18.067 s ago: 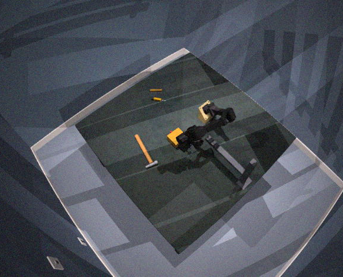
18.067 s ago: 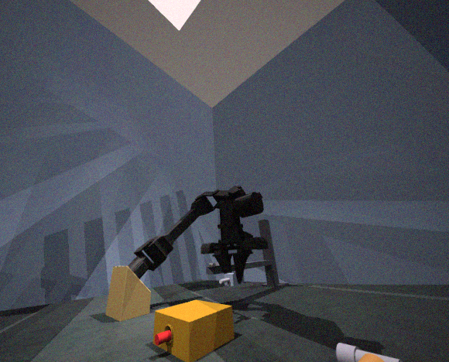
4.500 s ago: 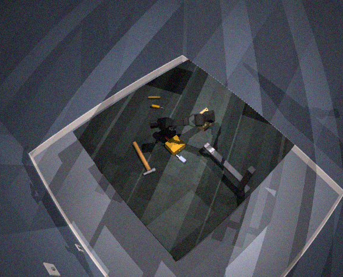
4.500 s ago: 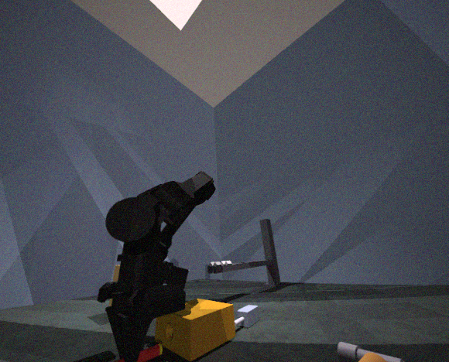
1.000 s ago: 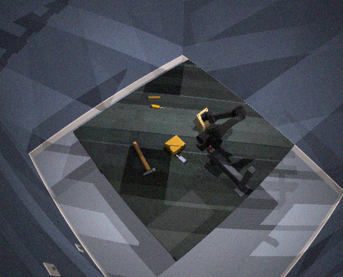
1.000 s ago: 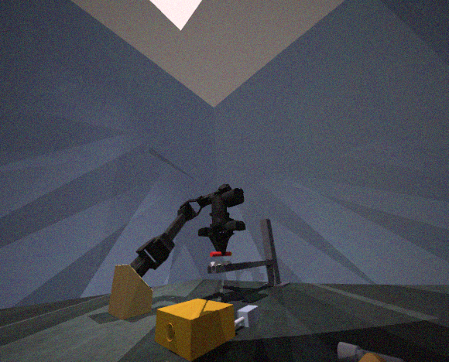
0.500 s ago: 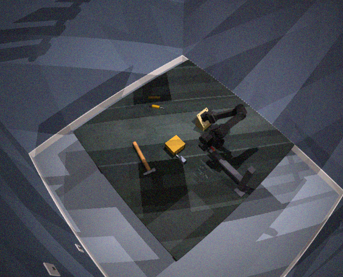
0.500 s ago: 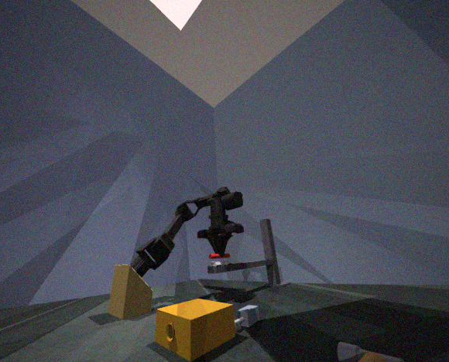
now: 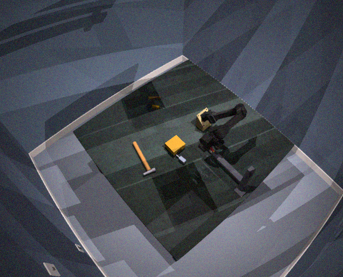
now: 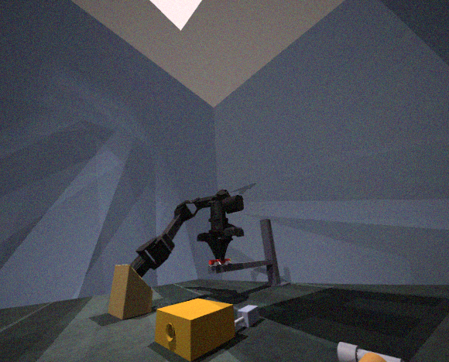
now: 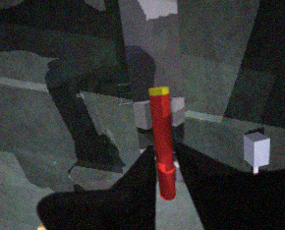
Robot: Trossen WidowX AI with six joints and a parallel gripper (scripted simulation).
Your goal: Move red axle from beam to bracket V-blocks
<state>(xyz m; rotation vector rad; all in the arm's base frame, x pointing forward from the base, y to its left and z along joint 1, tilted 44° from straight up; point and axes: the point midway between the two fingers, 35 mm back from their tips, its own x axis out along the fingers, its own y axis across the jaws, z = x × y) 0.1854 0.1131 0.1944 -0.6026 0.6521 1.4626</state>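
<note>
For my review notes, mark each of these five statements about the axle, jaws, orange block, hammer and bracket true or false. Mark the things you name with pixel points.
1. The red axle [image 9: 212,150] [image 10: 214,261] [image 11: 162,128] has a yellow end. True.
2. The axle is inside the orange block [image 9: 174,144] [image 10: 193,325]. False: it is out of the block, at the bracket's [image 9: 229,169] [image 10: 269,245] [image 11: 163,59] outer end.
3. The orange block has a round hole in one face. True.
4. The hammer [image 9: 141,156] [image 10: 347,350] lies across the orange block. False: it lies apart from the block.
5. The jaws are well away from the axle. False: they are down at it, one on each side.
</note>
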